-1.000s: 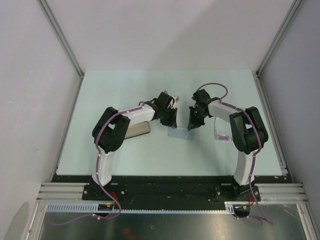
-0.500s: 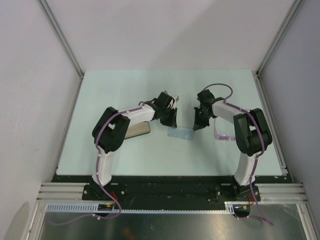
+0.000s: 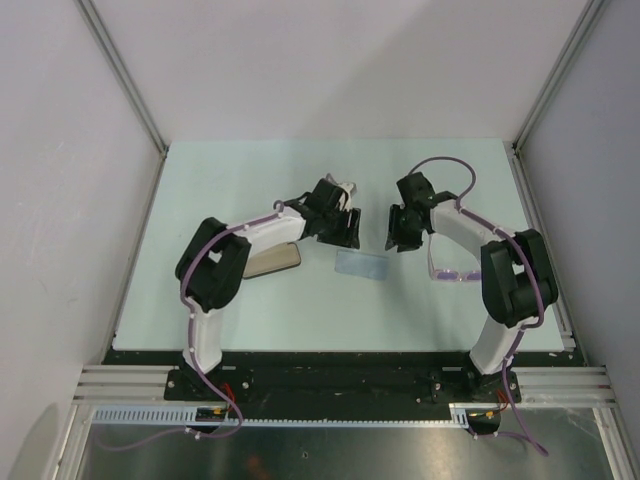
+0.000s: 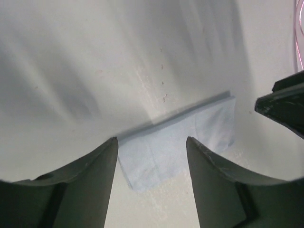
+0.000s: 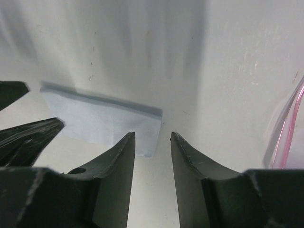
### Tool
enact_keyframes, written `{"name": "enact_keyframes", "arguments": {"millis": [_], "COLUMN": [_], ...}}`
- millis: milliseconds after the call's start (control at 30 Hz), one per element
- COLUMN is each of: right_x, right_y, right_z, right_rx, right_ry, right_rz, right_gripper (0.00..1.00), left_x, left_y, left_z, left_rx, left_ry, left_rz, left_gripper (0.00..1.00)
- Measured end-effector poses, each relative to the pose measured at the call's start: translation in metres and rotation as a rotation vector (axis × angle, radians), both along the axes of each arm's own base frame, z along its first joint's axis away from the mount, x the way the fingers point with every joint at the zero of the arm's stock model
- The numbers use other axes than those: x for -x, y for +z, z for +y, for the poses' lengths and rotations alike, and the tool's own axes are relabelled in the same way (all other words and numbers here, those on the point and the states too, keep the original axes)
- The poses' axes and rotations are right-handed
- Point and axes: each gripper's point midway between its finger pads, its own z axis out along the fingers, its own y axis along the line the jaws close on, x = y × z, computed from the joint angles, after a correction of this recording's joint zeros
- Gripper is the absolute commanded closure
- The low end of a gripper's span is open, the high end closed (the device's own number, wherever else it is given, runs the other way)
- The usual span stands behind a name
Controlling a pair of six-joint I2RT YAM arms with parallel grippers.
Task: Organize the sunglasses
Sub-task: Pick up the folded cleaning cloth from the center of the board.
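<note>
Overhead alone, case beside left arm, sunglasses lenses near tabletop's right edge, wrist views closer, left gripper and right gripper both parted, empty, above folded blue cloth.

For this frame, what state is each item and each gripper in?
Cloth: folded, flat on the table, not gripped.
Sunglasses: on the table, not gripped.
Case: on the table, partly hidden; open or shut unclear.
Left gripper: open, empty.
Right gripper: open, empty.
</note>
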Motion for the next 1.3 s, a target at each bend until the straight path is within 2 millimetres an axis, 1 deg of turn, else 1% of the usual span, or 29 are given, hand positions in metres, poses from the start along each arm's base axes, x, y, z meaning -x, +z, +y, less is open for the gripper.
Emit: {"name": "enact_keyframes", "arguments": {"millis": [167,267,367,533,700,933,1133,1300], "right_x": [0.003,0.005,0.011,0.025,0.035,0.032,0.028,0.03], "right_y": [-0.002,-0.006,-0.013,-0.028,-0.036,-0.036,-0.035,-0.036], "right_z": [-0.001,-0.003,-0.007,-0.011,-0.007,-0.001,0.003,0.009], "right_rx": [0.034,0.049,0.061,0.07,0.071,0.057,0.042,0.036], "right_ry": [-0.062,-0.109,-0.152,-0.201,-0.209,-0.21,-0.218,-0.201], "right_rz": [0.01,0.018,0.04,0.086,0.109,0.092,0.076,0.078], "right_gripper": [0.59,0.6,0.61,0.61,0.6,0.6,0.6,0.6], "left_x": [0.0,0.004,0.011,0.023,0.03,0.034,0.033,0.034], "left_y": [0.024,0.027,0.021,0.01,-0.004,-0.019,-0.02,-0.02], "left_z": [0.013,0.021,0.026,0.03,0.031,0.035,0.036,0.033], "left_rx": [-0.007,-0.021,-0.035,-0.045,-0.06,-0.074,-0.052,-0.024], "left_ry": [0.037,0.052,0.063,0.072,0.074,0.078,0.081,0.068], "left_rz": [-0.056,-0.055,-0.02,0.057,0.108,0.155,0.178,0.203], "left_gripper": [0.31,0.37,0.44,0.44,0.44,0.51,0.51,0.52]}}
